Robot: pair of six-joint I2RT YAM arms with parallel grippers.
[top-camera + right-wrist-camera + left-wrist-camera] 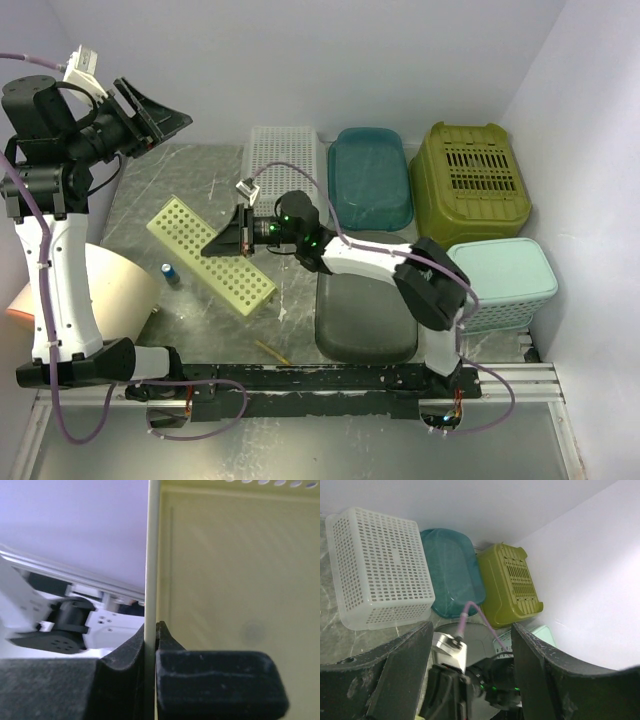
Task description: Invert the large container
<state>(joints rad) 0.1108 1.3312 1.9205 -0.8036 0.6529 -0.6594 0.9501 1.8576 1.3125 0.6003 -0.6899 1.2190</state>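
Large container (205,252): pale yellow, perforated, lying diagonally on the bench (195,180), left of centre.
Right pincer (240,240): closed tight on the container's thin wall at the middle of its long side.
Left pincer (160,112): raised over the far-left corner, jaws wide apart, holding nothing.
White basket (285,160): far edge.

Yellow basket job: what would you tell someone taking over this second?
Left gripper: open, empty, raised at far left.
Right gripper: shut on the thin rim of the pale yellow perforated container.
Container: left of centre on the table, a holed face upward.
Done: the grasp.
Left: I cannot tell if the flip is complete. Probably finish turning it, then release.
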